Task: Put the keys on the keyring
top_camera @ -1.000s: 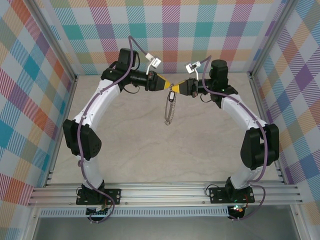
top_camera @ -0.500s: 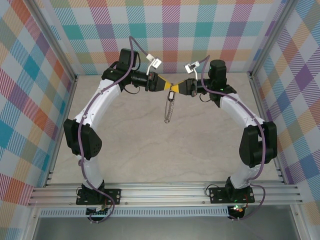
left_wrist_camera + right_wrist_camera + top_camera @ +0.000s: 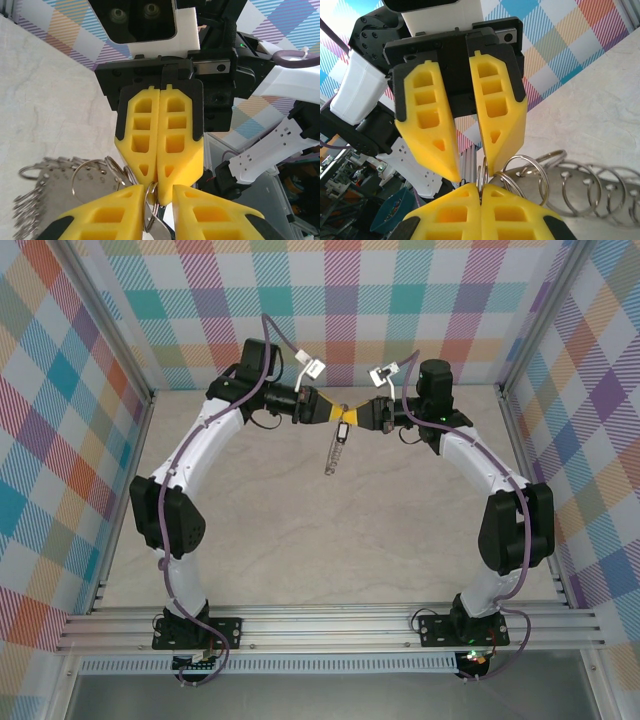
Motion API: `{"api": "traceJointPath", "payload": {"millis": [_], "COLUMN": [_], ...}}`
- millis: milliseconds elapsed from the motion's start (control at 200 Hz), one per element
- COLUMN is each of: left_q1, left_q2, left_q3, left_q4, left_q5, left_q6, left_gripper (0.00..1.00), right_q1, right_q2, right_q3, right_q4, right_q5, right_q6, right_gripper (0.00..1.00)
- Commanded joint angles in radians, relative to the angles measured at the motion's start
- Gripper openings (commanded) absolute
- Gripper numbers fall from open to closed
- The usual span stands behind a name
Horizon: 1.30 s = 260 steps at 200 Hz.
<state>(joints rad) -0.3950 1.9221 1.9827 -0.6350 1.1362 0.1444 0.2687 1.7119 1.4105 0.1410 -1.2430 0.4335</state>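
Plaid walls enclose a pale, marbled bench [image 3: 280, 530]; both arms meet tip to tip above its far middle. The right claw [image 3: 480, 192] is pressed fully shut on a wire loop of the keyring [image 3: 335, 455], whose remaining length hangs down clear of the bench. The left claw [image 3: 472, 175] faces it with jaws a little apart, straddling the same loop (a firm pinch is not evident). A small dark key [image 3: 343, 430] sits just below the meeting claws, against the ring's top. Judged step: bracing the ring between both claws for threading. The next move likely calls for a steady grip from the left claw and fine alignment of key and loop.
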Motion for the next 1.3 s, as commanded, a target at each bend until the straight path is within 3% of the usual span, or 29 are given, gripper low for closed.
{"api": "traceJointPath", "payload": {"millis": [0,155,265,355,455,535,580,960,1090,1295], "left_q1": [-0.016,-0.022,-0.028,-0.034,-0.04,-0.042,-0.042,-0.043,-0.051,-0.074], "left_q2": [0.015,0.02,0.022,0.02,0.003,-0.037,-0.063,-0.234,-0.268,-0.291], "left_q3": [0.045,0.053,0.056,0.056,0.027,-0.051,-0.099,-0.437,-0.486,-0.51], "left_q4": [-0.035,-0.035,-0.031,-0.022,0.03,0.148,0.224,0.716,0.801,0.857], "left_q5": [0.042,0.043,0.043,0.046,-0.004,-0.041,-0.057,-0.157,-0.163,-0.177], "left_q6": [0.018,0.02,0.019,0.014,-0.03,-0.104,-0.14,-0.383,-0.424,-0.446], "left_gripper": [0.17,0.11,0.0,0.0,0.0,0.0,0.0,0.0,0.0,0.0], "right_q1": [0.004,0.003,0.003,0.003,-0.009,-0.031,-0.045,-0.075,-0.07,-0.027], "right_q2": [0.002,0.004,0.003,-0.001,-0.029,-0.072,-0.102,-0.297,-0.283,-0.244], "right_q3": [0.043,0.038,0.035,0.03,-0.01,-0.078,-0.122,-0.469,-0.511,-0.502], "right_q4": [0.046,0.046,0.045,0.038,0.078,0.169,0.221,0.481,0.642,0.752], "right_q5": [-0.023,-0.024,-0.025,-0.013,0.025,0.066,0.092,0.371,0.383,0.371], "right_q6": [0.0,-0.001,-0.004,-0.004,0.032,0.098,0.135,0.314,0.405,0.449], "right_gripper": [0.0,0.0,0.0,0.0,0.32,0.45,0.48,0.51,0.51,0.51]}}
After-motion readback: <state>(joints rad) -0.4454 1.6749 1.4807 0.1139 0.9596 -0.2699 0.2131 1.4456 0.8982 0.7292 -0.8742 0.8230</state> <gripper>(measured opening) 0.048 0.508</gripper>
